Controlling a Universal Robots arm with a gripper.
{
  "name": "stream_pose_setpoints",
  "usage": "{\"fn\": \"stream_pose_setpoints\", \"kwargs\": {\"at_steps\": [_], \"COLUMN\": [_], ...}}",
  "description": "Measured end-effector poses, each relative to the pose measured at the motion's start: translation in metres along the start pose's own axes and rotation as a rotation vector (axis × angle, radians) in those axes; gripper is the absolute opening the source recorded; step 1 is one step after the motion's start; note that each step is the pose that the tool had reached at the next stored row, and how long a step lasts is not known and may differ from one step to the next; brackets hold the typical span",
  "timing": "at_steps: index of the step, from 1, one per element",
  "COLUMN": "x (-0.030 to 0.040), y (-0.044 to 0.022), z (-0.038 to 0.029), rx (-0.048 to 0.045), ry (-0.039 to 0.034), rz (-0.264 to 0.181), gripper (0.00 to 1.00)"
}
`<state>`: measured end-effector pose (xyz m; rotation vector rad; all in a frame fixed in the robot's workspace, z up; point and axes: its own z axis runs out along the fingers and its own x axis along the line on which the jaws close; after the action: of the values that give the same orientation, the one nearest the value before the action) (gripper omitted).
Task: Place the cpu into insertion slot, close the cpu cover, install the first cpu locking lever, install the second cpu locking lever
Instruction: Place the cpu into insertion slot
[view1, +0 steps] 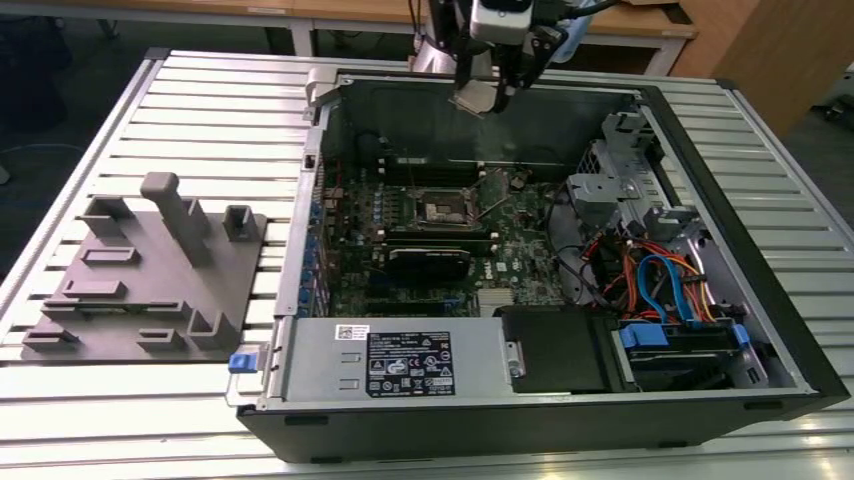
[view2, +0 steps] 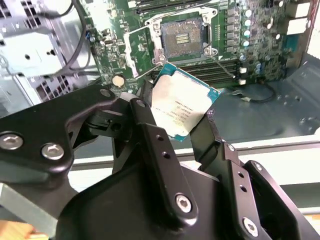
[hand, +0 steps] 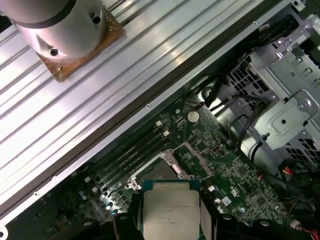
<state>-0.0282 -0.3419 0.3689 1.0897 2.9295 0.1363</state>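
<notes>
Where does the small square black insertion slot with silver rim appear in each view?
Exterior view: insertion slot, middle of the green board.
Second wrist view: slot beyond the gripped square silver-grey cpu.
First wrist view: slot partly behind the cpu.
Shared landmark: long black memory slots alongside it.

a robotics lab or workshop: an opened computer case (view1: 534, 425) lies on a ribbed aluminium bench (view1: 214, 110), with a grey fixture plate (view1: 134, 300) on the exterior view's left and wooden desks (view1: 641, 30) beyond.

Gripper (view2: 178, 111) pinches the cpu (view2: 186, 101) by two opposite edges, silver top showing, tilted, off the board. Insertion slot (view2: 182, 37) sits uncovered on the green circuit board (view2: 112, 47), apart from it.
</notes>
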Motion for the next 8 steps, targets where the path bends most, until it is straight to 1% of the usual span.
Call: {"fn": "stream_pose_setpoints", "kwargs": {"at_steps": [8], "x": [0.0000], "y": [-0.0002], "z": [0.0016], "rx": [-0.0026], "ry": [-0.0126], "rz": [0.145], "gripper": [0.54]}}
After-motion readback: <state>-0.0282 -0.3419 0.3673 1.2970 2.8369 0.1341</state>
